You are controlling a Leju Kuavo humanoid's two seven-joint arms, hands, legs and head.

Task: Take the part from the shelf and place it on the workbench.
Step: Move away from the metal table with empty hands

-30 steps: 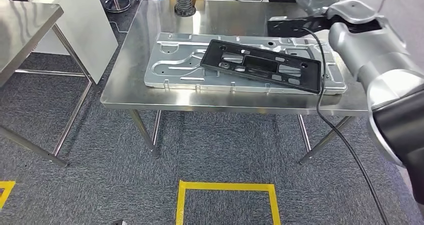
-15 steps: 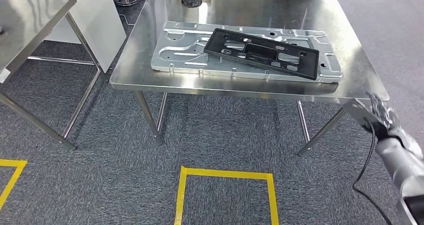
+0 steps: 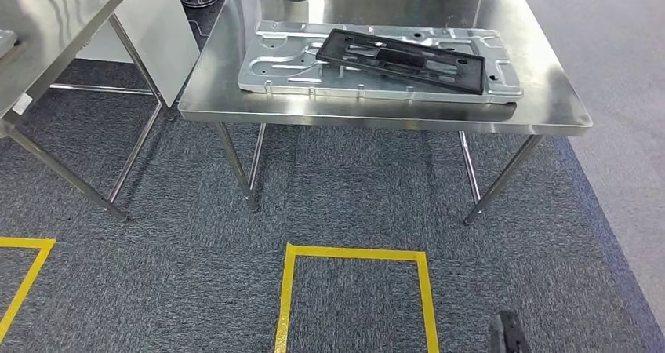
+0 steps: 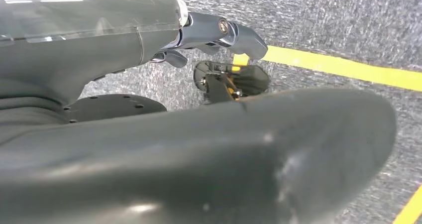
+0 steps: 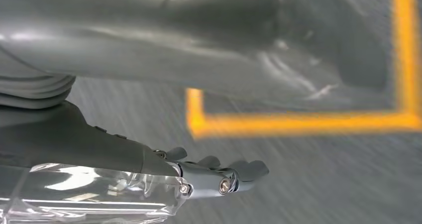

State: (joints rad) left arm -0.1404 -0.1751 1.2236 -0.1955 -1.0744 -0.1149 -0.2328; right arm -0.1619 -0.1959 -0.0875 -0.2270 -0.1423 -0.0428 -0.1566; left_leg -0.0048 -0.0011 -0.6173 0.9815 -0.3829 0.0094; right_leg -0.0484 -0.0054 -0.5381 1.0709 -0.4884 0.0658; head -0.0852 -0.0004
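Head view shows the black part (image 3: pixel 400 57) resting on the metal plate (image 3: pixel 274 74) atop the workbench (image 3: pixel 541 102), apparently delivered; both wrist views show the left hand (image 4: pixel 219 35) and right hand (image 5: pixel 219 176) hanging empty over carpet, fingers loosely apart.

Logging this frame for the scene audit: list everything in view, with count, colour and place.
workbench: 1, steel, centre.
metal panel: 1, silver, flat on the workbench.
black frame part: 1, black, lying on the metal panel.
second table: 1, steel, left edge.
white cabinet: 1, white, between the tables.
floor tape: yellow outlines on grey carpet.
left hand: grey, hanging above the carpet, holds nothing.
right hand: grey, hanging above the carpet, holds nothing.
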